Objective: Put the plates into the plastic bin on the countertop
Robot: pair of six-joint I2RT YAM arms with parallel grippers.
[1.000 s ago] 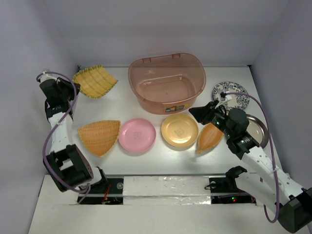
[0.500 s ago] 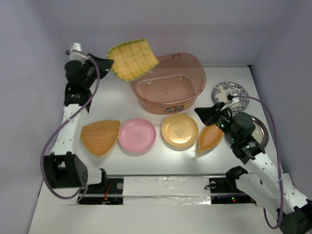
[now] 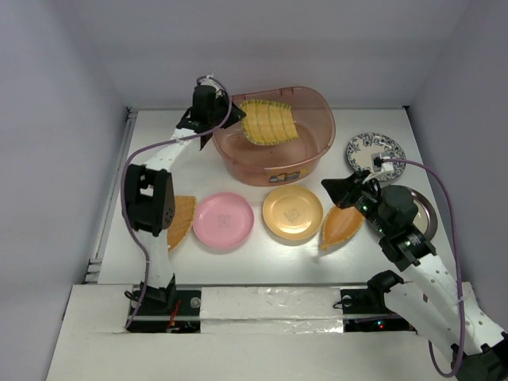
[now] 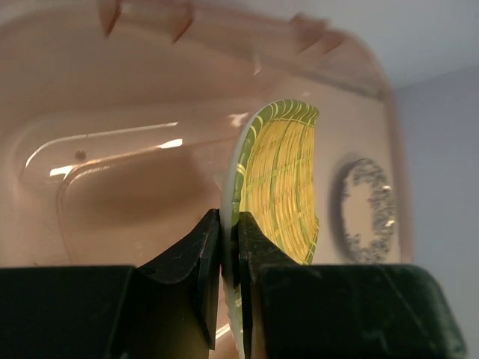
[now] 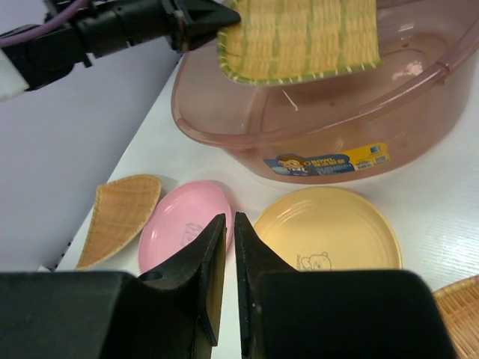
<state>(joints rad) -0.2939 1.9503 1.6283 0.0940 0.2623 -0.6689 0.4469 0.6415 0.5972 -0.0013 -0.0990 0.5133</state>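
Observation:
My left gripper (image 3: pixel 232 111) is shut on the edge of a yellow-green woven-pattern plate (image 3: pixel 268 121) and holds it tilted inside the mouth of the plastic bin (image 3: pixel 270 171). In the left wrist view the fingers (image 4: pixel 230 224) pinch the plate's rim (image 4: pixel 281 179) above the bin floor (image 4: pixel 112 172). On the countertop lie a pink plate (image 3: pixel 224 221), a yellow-orange plate (image 3: pixel 292 212), a leaf-shaped plate (image 3: pixel 341 224), and a second leaf plate (image 3: pixel 182 216) half hidden by the left arm. My right gripper (image 3: pixel 333 189) is shut and empty above the front row (image 5: pixel 228 224).
A blue-and-white floral plate (image 3: pixel 369 147) lies right of the bin. A metal-rimmed plate (image 3: pixel 422 208) is partly hidden under my right arm. Pale walls close in the left, back and right. The bin's label (image 5: pixel 329 161) faces the front.
My left arm lifted the yellow-green plate from the far left of the countertop and swung it right, into the bin's mouth. The right arm shifted only slightly.

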